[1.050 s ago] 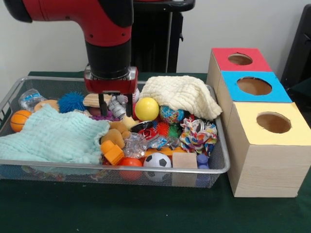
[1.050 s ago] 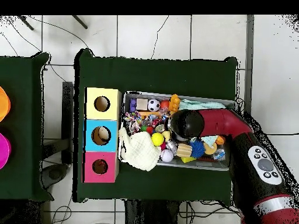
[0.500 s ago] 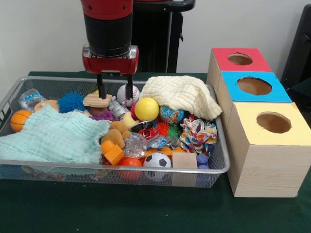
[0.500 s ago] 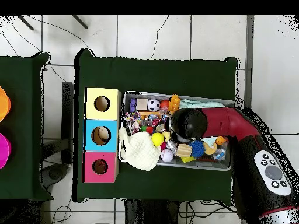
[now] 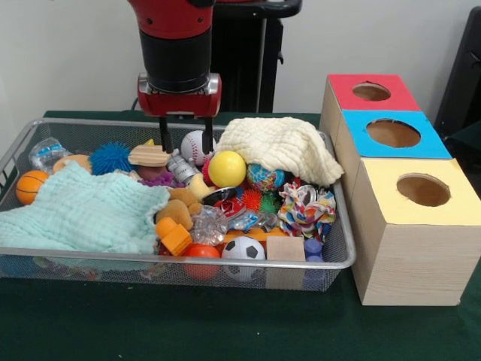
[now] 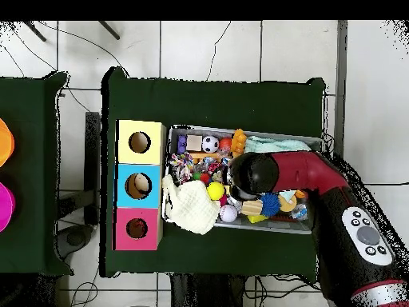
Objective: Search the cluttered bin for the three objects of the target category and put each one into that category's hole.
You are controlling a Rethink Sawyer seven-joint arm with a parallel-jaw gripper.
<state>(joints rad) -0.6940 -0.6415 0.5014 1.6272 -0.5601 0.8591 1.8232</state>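
Since a second earlier, the gripper (image 5: 186, 139) had risen out of the clutter and drifted a little toward the boxes; nothing in the bin had shifted. Its two fingers hung spread and empty above the back of the wire bin (image 5: 342, 256), the right one in front of the white baseball (image 5: 194, 146), with the yellow ball (image 5: 227, 168) just beside. Balls looked like the likely target category, though that was only a guess: an orange basketball (image 5: 30, 186) lay at the far end and a small soccer ball (image 5: 243, 249) against the front wall. No object had been lifted yet, so the search step was in hand. Next, the arm would need to descend, close on one ball, then carry it to the matching hole among the red box (image 5: 372, 92), blue box (image 5: 392, 133) and yellow box (image 5: 422, 189).
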